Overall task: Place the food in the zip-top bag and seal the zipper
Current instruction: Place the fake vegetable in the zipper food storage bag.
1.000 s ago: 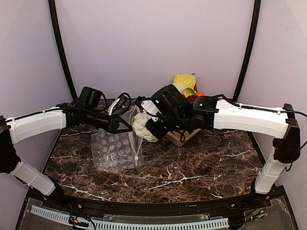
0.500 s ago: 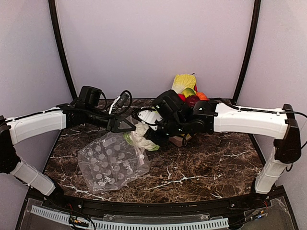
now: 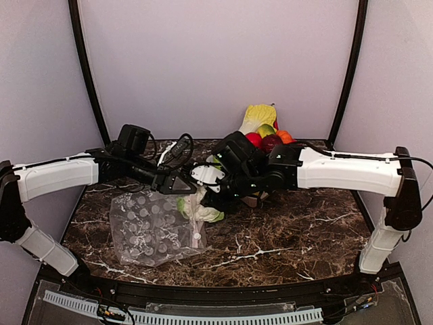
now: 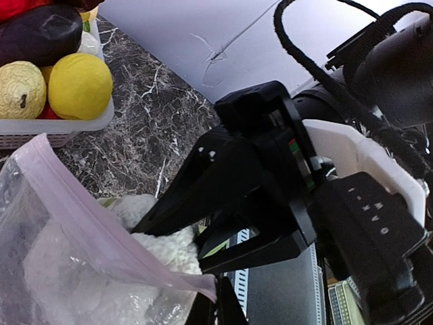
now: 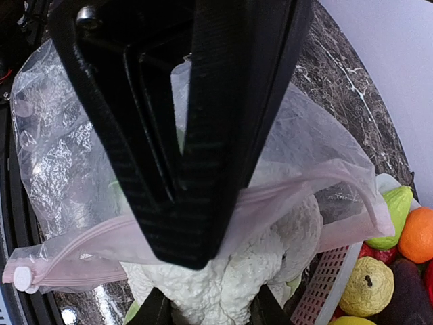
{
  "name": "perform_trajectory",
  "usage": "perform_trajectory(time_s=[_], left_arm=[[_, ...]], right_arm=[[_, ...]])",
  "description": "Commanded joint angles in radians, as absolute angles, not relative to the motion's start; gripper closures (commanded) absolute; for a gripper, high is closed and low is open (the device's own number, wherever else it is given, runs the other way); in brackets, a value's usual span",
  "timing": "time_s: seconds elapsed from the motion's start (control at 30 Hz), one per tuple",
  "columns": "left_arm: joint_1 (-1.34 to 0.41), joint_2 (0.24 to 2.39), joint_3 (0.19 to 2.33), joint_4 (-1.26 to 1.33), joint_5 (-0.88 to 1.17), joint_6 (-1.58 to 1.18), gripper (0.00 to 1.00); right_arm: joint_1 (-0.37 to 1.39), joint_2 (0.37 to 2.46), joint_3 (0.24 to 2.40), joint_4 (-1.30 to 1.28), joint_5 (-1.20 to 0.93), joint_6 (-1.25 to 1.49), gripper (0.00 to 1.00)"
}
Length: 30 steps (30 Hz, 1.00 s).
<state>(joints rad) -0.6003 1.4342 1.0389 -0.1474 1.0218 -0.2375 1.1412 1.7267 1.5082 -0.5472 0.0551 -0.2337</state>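
Two grippers meet at the mouth of the bag (image 3: 149,227). Left gripper (image 5: 180,252) is clamped on the zipper (image 5: 88,240) and holds that edge raised above the table (image 3: 291,237). The rest of the bag lies flat at left-centre, its near edge short of the table's front rim. Right gripper (image 4: 170,245) grasps the cauliflower (image 5: 223,284), one finger on either side, right at the mouth. The white head is partly under the film, and green leaves stick out beyond the pink strip. Bare marble shows to the right of the bag and in front of it. Tray (image 4: 61,128), at the back behind the right arm, holds the lemon (image 4: 80,86) and purple piece (image 4: 40,34) side by side among other toy produce.
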Motion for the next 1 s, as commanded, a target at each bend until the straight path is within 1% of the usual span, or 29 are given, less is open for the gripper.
perform_trajectory(time_s=[0.0,0.1,0.2,0.3,0.4,0.47,0.6,0.7,0.8,0.97], left_arm=[[-0.610,1.402,1.024,-0.063,1.113,-0.230,0.99],[-0.611,1.385,1.006,-0.027,1.119,-0.248,0.99],[-0.610,1.397,1.004,-0.026,1.103,-0.256,0.99],[-0.611,1.427,1.012,-0.037,1.098,-0.266,0.99],[-0.611,1.444,1.026,-0.087,1.069,-0.242,0.99],[-0.611,1.458,1.032,-0.097,1.078,-0.242,0.99],[-0.611,1.474,1.036,-0.097,1.100,-0.248,0.99],[-0.611,1.478,1.038,-0.096,1.116,-0.247,0.99],[-0.611,1.473,1.047,-0.116,1.112,-0.226,0.99],[-0.611,1.466,1.086,-0.254,1.015,-0.131,0.99]], right_arm=[[1.136,1.742,1.499,-0.479,0.033,-0.236,0.95],[1.127,1.734,1.496,-0.470,0.071,-0.217,0.96],[1.127,1.696,1.480,-0.425,0.061,-0.201,0.94],[1.129,1.661,1.465,-0.388,0.011,-0.196,0.93],[1.136,1.644,1.471,-0.390,-0.082,-0.205,0.92],[1.157,1.646,1.484,-0.406,-0.090,-0.229,0.91],[1.229,1.697,1.563,-0.491,-0.017,-0.315,0.91],[1.251,1.735,1.591,-0.533,0.034,-0.354,0.91],[1.260,1.736,1.583,-0.527,0.049,-0.370,0.91],[1.302,1.679,1.526,-0.445,0.089,-0.414,0.90]])
